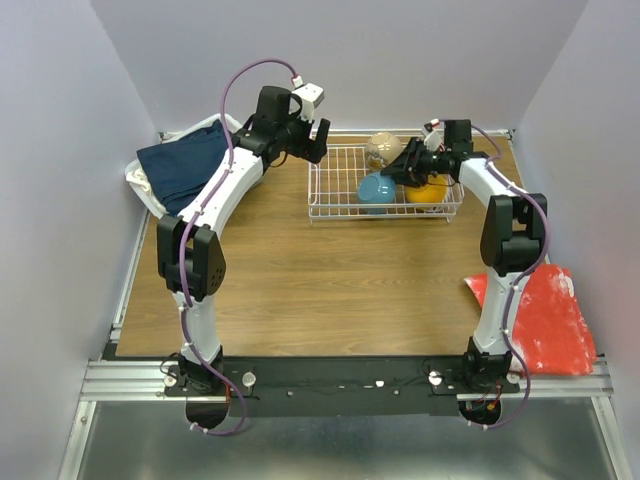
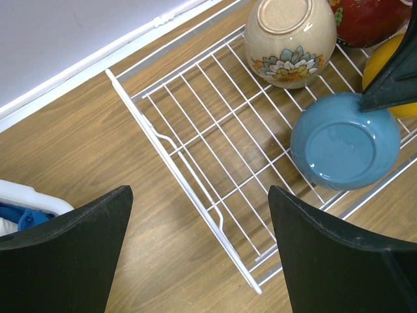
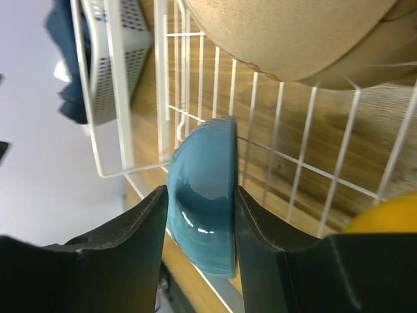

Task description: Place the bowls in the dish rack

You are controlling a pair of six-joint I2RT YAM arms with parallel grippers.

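The white wire dish rack (image 1: 318, 205) stands at the back of the table. In it are a blue bowl (image 1: 376, 188), an orange bowl (image 1: 428, 193) and a cream flowered bowl (image 1: 383, 148); the left wrist view adds a dark red bowl (image 2: 371, 19) behind. My right gripper (image 3: 201, 189) is low in the rack, its jaws apart on either side of the blue bowl (image 3: 205, 195), which rests tilted on the wires near the front rim. My left gripper (image 2: 199, 215) hangs open over the rack's left end (image 2: 189, 189), holding nothing.
A white plastic basket (image 1: 150, 185) with dark blue cloth (image 1: 185, 165) sits at the back left, close to the left arm. A red sheet (image 1: 545, 315) lies on the table's right edge. The back wall runs just behind the rack.
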